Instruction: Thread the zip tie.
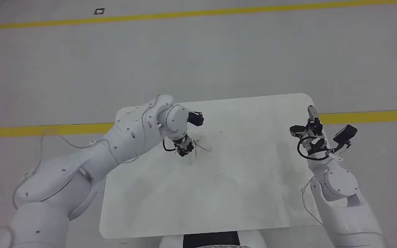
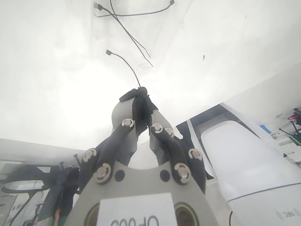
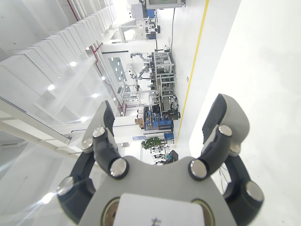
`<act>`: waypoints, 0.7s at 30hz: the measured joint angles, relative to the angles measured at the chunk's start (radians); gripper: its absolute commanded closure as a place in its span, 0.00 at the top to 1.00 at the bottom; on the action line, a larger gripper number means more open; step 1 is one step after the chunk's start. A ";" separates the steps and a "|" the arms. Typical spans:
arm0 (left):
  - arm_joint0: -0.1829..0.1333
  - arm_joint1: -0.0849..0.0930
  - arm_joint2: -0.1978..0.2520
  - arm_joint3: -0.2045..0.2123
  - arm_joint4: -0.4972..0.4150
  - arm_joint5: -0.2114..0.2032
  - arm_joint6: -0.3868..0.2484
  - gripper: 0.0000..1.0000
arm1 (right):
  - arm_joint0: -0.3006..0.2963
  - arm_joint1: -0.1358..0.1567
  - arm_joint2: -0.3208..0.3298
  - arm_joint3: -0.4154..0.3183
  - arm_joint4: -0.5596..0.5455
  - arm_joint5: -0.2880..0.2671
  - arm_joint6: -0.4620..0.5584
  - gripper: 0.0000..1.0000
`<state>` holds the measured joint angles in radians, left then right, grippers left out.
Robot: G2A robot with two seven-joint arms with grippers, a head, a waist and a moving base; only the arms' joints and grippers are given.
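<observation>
- White matte table (image 1: 248,198) with rounded corners; smooth, so the ties slide on it.
- Left pincer (image 2: 141,92) is over the table's left half, black padded tips pinched fully together on the tail of a thin black nylon zip tie (image 2: 127,63). The strap bows out free with the square head at the far end. Probably gripped by the tail so the tip can feed into a head.
- Just beyond it, a clear plastic tray (image 2: 164,26) holds three spare black zip ties (image 2: 141,14), two of them crossed; probably kept there as stock.
- Right pincer (image 3: 163,105) is at the table's right edge, ribbed pads spread wide and empty. Likely parked, ready to take the head.
</observation>
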<state>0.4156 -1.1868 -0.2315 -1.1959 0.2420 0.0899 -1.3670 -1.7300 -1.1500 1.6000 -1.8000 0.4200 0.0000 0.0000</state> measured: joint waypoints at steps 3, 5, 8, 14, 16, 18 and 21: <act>0.023 0.045 -0.034 -0.059 0.004 -0.039 0.015 0.00 | 0.000 0.000 0.000 0.000 0.000 0.000 0.000 1.00; 0.040 0.073 -0.058 -0.088 0.000 -0.070 0.020 0.00 | 0.000 0.000 0.000 0.000 0.000 0.000 0.000 1.00; 0.073 0.120 -0.106 -0.131 -0.026 -0.134 0.033 0.00 | 0.000 0.000 0.000 0.000 0.000 0.000 0.000 1.00; 0.142 0.207 -0.204 -0.205 -0.062 -0.254 0.034 0.00 | 0.000 0.000 0.000 0.000 0.000 0.000 0.000 1.00; 0.166 0.234 -0.236 -0.224 -0.075 -0.298 0.032 0.00 | 0.000 0.000 0.000 0.000 0.000 0.000 0.000 1.00; 0.189 0.257 -0.266 -0.238 -0.088 -0.338 0.031 0.00 | 0.000 0.000 0.000 0.000 0.000 0.000 0.000 1.00; 0.220 0.283 -0.298 -0.252 -0.113 -0.401 0.028 0.00 | 0.000 0.000 0.000 0.000 0.000 0.000 0.000 1.00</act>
<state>0.6351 -0.9035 -0.5294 -1.4484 0.1294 -0.3111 -1.3386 -1.7300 -1.1500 1.6000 -1.8000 0.4200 0.0000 0.0000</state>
